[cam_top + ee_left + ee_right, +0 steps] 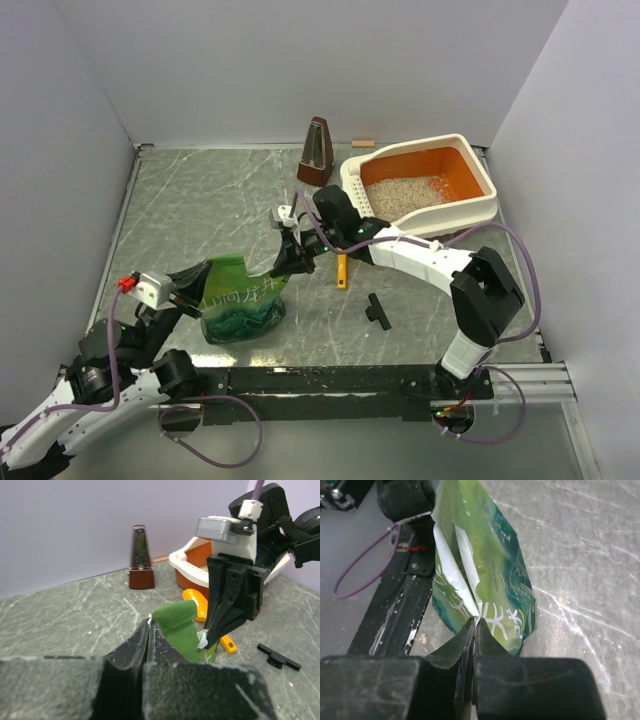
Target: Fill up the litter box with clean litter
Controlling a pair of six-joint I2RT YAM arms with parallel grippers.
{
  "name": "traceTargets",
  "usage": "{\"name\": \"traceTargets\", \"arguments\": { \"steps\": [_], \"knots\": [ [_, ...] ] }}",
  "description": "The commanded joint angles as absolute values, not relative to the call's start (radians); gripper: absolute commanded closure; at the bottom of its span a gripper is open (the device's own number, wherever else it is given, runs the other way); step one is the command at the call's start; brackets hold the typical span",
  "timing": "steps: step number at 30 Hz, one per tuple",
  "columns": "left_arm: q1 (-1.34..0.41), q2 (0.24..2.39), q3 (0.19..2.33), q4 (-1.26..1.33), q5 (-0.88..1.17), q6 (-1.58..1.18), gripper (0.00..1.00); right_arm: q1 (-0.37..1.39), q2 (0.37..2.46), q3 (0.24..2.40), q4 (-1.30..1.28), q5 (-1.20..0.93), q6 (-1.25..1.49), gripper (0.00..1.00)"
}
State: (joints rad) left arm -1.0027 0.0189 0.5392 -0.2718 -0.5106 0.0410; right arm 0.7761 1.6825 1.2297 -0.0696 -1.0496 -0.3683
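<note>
Litter box [470, 211] holds some litter [405, 192]; left pincer [149, 625] and right pincer [474, 625] pinch the green bag [240, 300].

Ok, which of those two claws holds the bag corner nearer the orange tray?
The right gripper, pinching the green bag's corner beside the orange scoop. The left gripper holds the opposite corner, farther from the litter box.

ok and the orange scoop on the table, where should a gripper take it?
Probably by the handle of the orange scoop, from straight above, jaws across its narrow width: it lies flat, handle pointing toward the arm bases, with bare table either side.
</note>
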Motion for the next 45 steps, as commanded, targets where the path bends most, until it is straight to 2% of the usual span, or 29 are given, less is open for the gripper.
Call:
{"name": "traceTargets", "arguments": {
  "steps": [1,10,13,17,18,20,21,25,26,32,38,42,45],
  "knots": [
    [-0.999,0.089,0.574,-0.167,-0.454,0.057,0.99,0.749,1.585,1.126,0.106,-1.014,-0.299,1.0],
    [-0.994,0.374,0.571,0.035,-0.195,0.041,0.99,0.576,1.287,0.916,0.115,-1.026,-0.207,1.0],
    [-0.956,0.487,0.595,0.124,-0.071,0.035,0.99,0.519,1.175,0.868,0.023,-0.973,-0.227,1.0],
    [-0.847,0.648,0.624,0.238,0.11,0.022,0.99,0.503,1.131,0.876,-0.142,-0.894,-0.244,1.0],
    [-0.804,0.679,0.612,0.267,0.173,0.006,0.96,0.499,1.114,0.864,-0.162,-0.882,-0.238,1.0],
    [-0.724,0.699,0.553,0.389,0.288,-0.052,0.66,0.48,1.039,0.806,-0.147,-0.868,-0.207,1.0],
    [-0.685,0.699,0.514,0.438,0.337,-0.095,0.56,0.473,1.002,0.77,-0.129,-0.867,-0.184,1.0],
    [-0.58,0.692,0.428,0.543,0.432,-0.236,0.41,0.465,0.937,0.713,-0.112,-0.853,-0.146,1.0],
    [-0.575,0.687,0.413,0.549,0.455,-0.265,0.4,0.465,0.936,0.71,-0.118,-0.848,-0.14,1.0],
    [-0.575,0.62,0.255,0.716,0.523,-0.465,0.41,0.466,0.942,0.709,-0.101,-0.867,-0.124,1.0],
    [-0.574,0.615,0.227,0.762,0.541,-0.508,0.4,0.466,0.965,0.706,-0.081,-0.897,-0.114,1.0],
    [-0.574,0.753,0.247,0.836,0.617,-0.534,0.45,0.465,0.962,0.686,-0.051,-0.897,-0.089,1.0],
    [-0.572,0.831,0.238,0.92,0.656,-0.566,0.56,0.466,0.95,0.675,-0.041,-0.894,-0.081,1.0]
  ]
}}
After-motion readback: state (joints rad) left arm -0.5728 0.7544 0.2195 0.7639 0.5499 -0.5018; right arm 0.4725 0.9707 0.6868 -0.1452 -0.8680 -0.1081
